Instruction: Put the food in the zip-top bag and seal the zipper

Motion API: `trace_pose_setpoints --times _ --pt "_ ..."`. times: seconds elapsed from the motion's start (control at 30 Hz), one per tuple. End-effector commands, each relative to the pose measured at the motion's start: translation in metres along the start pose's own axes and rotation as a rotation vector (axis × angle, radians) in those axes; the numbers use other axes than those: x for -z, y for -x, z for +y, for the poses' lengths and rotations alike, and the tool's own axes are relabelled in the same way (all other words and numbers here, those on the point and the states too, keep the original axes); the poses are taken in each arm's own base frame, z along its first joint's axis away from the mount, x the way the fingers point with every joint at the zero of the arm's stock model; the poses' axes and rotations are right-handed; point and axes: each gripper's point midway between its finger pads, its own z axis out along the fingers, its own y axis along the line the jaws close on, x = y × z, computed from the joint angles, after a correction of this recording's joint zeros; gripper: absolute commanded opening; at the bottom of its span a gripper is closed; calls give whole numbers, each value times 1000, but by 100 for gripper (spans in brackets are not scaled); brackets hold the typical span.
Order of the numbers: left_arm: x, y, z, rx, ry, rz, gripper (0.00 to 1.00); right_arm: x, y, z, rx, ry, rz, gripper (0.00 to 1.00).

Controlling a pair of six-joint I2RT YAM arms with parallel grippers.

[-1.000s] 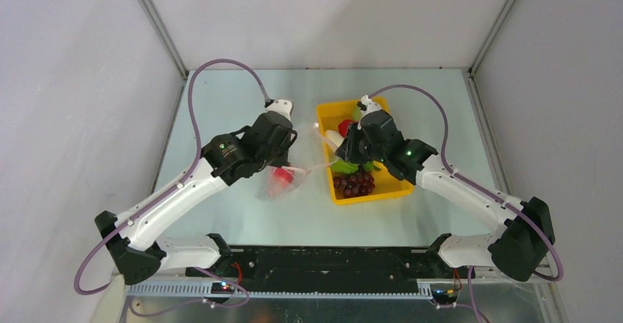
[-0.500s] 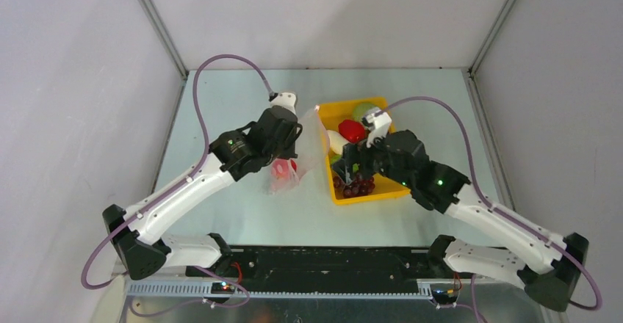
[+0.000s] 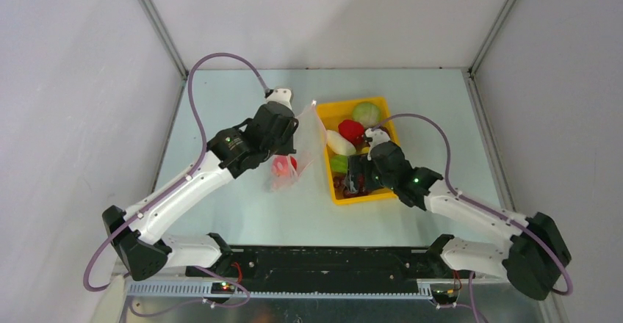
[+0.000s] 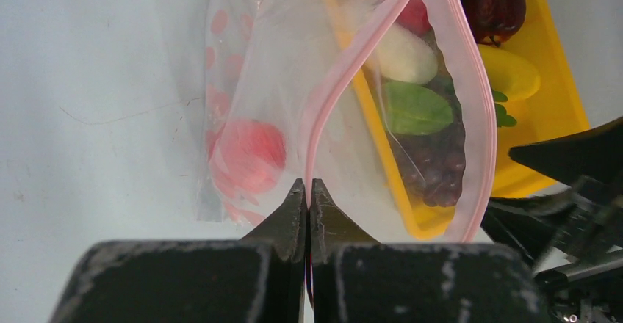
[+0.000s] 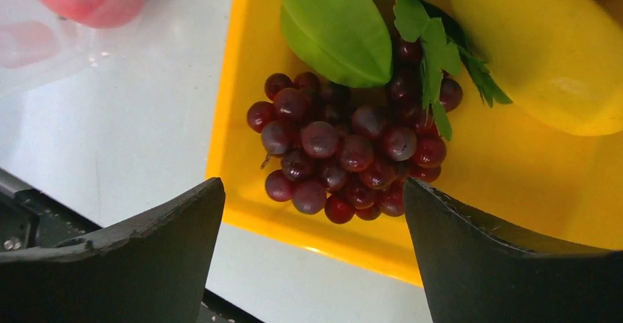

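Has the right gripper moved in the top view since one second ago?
Yes. Against the yellow tray, the right gripper has come from the tray's middle toward its near end, and now hangs open over the grapes.

No writing, label or number can be read in any view. Brand marks, likewise, are not legible.

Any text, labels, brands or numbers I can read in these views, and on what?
None readable in any view.
zip-top bag: only pink dots and a pink strip, no lettering.
yellow tray: plain, no markings.
left arm and right arm: no legible labels, only small lights.
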Motion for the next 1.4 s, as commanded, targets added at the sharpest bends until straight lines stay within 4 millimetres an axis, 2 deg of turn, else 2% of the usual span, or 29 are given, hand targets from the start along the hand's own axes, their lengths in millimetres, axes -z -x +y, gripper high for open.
trace_pose_setpoints --times 0.0,0.17,0.27,0.47,0.53,0.6,0.73,0.77,0.83,1.07,1.27,1.37 --pt "-3 3 -5 36 -22 -13 0 -18 3 -6 -91 -61 -14 92" --pt "-3 3 -9 36 -40 -12 0 -35 -24 -22 -118 -154 83 83" --pt "-4 3 -9 37 -39 -9 0 -41 -34 -28 -126 -195 112 81" --pt "-3 3 -8 38 -35 -10 0 -53 -43 -40 -162 -258 131 73" --pt "-3 2 -7 39 -35 -8 0 -56 -45 -42 -167 -269 132 68" --pt "-3 2 -7 39 -33 -8 0 -56 -44 -42 -170 -273 128 60" --pt "-2 3 -8 42 -37 -11 0 -51 -34 -40 -174 -261 90 32" --pt "-2 3 -8 45 -39 -11 0 -49 -31 -40 -171 -263 78 21" --pt "-3 3 -8 45 -40 -11 0 -41 -20 -38 -170 -249 39 14" --pt "-3 3 -9 46 -43 -8 0 -15 3 -33 -195 -219 -44 0" --pt "-6 2 -10 47 -42 -2 0 15 26 -23 -219 -148 -137 0" --pt "-6 2 -11 49 -48 -1 0 36 44 -17 -242 -93 -212 0"
